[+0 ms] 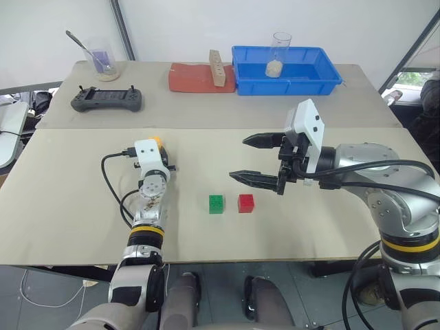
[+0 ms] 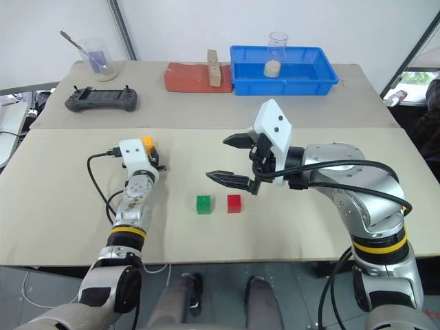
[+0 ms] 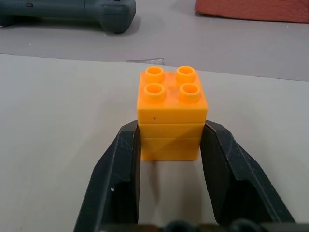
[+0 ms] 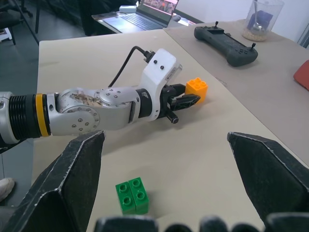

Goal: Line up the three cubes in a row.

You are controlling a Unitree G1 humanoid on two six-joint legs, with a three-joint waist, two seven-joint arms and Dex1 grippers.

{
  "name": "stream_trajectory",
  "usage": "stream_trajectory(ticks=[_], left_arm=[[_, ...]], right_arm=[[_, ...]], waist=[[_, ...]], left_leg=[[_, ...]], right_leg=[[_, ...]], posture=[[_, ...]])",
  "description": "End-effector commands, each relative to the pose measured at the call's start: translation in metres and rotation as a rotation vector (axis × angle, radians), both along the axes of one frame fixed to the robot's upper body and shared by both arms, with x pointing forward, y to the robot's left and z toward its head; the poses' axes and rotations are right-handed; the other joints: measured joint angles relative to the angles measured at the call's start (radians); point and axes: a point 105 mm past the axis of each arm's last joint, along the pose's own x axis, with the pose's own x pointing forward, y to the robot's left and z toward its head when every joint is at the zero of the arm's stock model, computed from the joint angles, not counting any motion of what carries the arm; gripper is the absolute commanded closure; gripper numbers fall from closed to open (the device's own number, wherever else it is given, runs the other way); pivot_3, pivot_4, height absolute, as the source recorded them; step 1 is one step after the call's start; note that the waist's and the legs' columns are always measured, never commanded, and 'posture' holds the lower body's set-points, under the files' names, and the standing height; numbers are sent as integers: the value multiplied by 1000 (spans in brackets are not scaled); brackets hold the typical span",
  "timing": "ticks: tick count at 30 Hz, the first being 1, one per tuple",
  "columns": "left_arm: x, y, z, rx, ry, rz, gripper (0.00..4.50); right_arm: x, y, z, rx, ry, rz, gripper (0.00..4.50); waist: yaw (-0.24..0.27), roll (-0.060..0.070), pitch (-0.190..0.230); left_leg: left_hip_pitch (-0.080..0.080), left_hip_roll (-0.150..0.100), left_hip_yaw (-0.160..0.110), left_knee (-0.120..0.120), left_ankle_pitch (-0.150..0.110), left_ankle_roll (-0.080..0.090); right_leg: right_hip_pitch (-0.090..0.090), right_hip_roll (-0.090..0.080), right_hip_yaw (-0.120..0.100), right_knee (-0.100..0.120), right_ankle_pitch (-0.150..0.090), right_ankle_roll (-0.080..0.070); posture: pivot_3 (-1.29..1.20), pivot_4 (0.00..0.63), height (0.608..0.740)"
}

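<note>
Orange-yellow cube (image 3: 172, 113) pinched between left claw (image 3: 170, 145) fingers; right claw (image 1: 256, 159) spread, above table.

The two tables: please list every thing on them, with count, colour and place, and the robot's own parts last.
Orange cube: one, near table, left, in left gripper.
Green cube: one, near table, middle.
Red cube: one, just right of green.
Controller: one, dark grey, far table, left.
Beaker: one, clear, with spoon, far left.
Mat: one, red, far middle.
Wooden block: one, tan, on mat.
Bin: one, blue, far right.
Glass: one, clear, in bin.
Left gripper: black, shut on orange cube.
Right gripper: black, open, above table.
</note>
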Motion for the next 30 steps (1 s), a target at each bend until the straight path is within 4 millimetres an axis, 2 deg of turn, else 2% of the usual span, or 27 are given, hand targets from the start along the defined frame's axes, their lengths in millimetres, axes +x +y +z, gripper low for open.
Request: stream_trajectory(ticks=[1, 6, 10, 13, 16, 19, 30], left_arm=[[3, -3, 22, 21, -75, -109, 3238], [-9, -13, 37, 49, -90, -497, 3238], [-45, -21, 49, 186, -98, -937, 3238], [-66, -23, 53, 258, -115, -1138, 3238], [-83, -28, 41, 327, -46, -1323, 3238], [-105, -35, 37, 312, 5, -1531, 3238], [-117, -20, 14, 363, 70, -1679, 3238]], right_arm=[[-3, -4, 13, 7, -64, -11, 0], [-4, -10, 10, -29, -77, -1, 0], [-6, -13, 9, -53, -81, 15, 0], [-5, -15, 10, -58, -78, 17, 0], [-5, -17, 8, -64, -72, 16, 0], [-5, -18, 3, -75, -63, 19, 0], [-13, -23, -4, -94, -48, 23, 0]], waist=[[0, 0, 0], [-1, 0, 0], [-6, 0, 0], [-2, 0, 0], [3, 0, 0], [0, 0, 0], [-2, 0, 0]], left_leg=[[0, 0, 0, 0, 0, 0], [-8, 0, 0, 0, 0, 0], [-12, 1, 1, 0, 1, 2], [-12, 1, 1, -1, 3, 5], [-12, 1, 1, -1, 2, 3], [-12, 1, 3, 0, 0, 0], [-12, 1, 3, 0, 4, 6]], right_leg=[[0, 0, 0, 0, 0, 0], [-8, 0, 0, 0, 0, -2], [-13, 1, 0, 1, 4, -4], [-14, 1, 0, 1, 3, -10], [-13, 0, 0, 0, -2, -5], [-13, -1, 0, 0, -1, -4], [-14, 0, 0, 1, -1, -4]], posture=[[0, 150, 740], [0, 150, 740], [0, 150, 740], [0, 150, 740], [0, 150, 740], [0, 150, 740], [0, 150, 740]])
